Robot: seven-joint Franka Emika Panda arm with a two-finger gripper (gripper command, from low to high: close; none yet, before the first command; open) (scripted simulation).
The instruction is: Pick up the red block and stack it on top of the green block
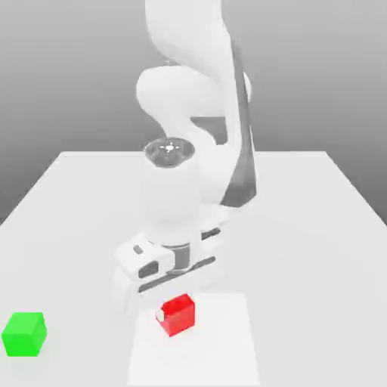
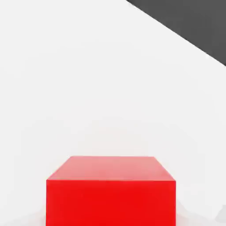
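Fingers (image 1: 172,308) seemingly clamp red block (image 1: 178,315) (partly hidden).

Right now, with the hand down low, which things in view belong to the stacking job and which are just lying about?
Belongs to the job:
- red block, under the lowered hand, close up in the hand view
- green block, standing alone toward the exterior view's left
- gripper, down at the red block

Just there:
- white table, nothing else loose on it
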